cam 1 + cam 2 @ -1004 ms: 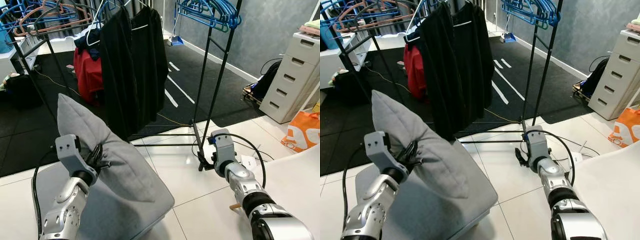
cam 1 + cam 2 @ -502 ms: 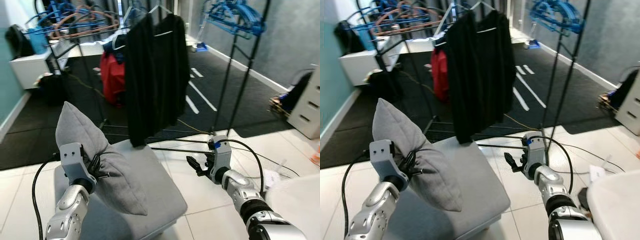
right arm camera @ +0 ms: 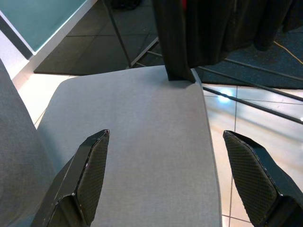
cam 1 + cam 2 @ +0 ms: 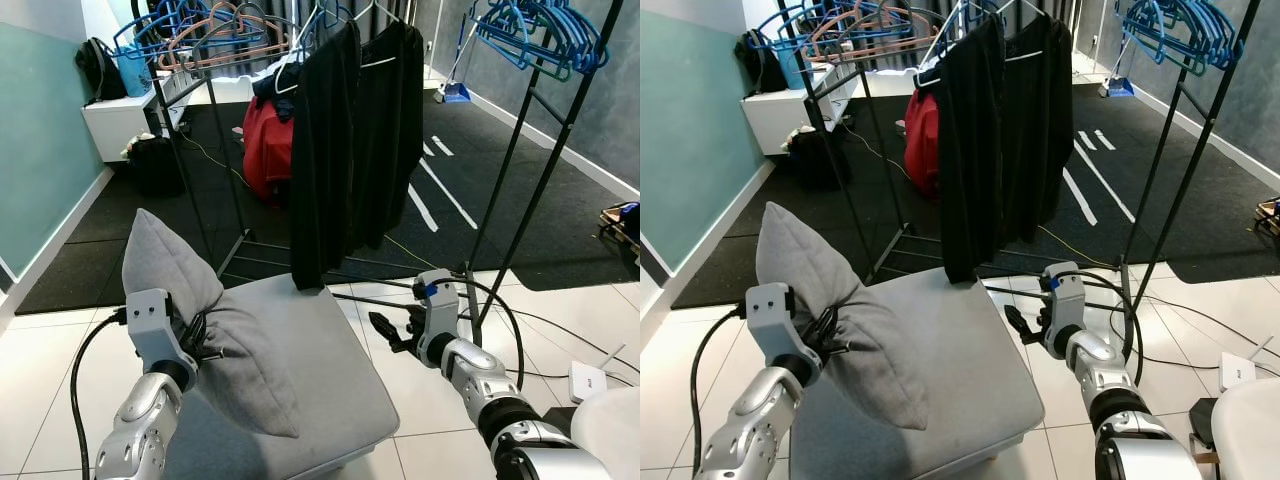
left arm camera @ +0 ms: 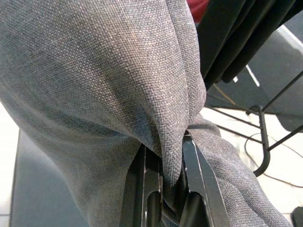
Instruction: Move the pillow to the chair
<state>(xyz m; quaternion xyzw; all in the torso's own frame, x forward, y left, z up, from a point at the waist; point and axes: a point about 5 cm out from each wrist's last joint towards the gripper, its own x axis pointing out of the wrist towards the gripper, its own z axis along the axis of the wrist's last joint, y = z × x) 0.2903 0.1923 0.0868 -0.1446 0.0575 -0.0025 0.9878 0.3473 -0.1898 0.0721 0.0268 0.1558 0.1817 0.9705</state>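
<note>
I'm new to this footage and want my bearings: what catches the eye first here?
A grey pillow, pinched in the left gripper, stands over the grey chair seat. Behind the seat, black garments hang from a clothes rack. The right gripper hovers open at the seat's right edge.

Two silver, segmented arms with black joint bands, grey boxy wrist blocks, looping black cables, a blue tab, and long black textured fingers [image 3: 90, 175]
</note>
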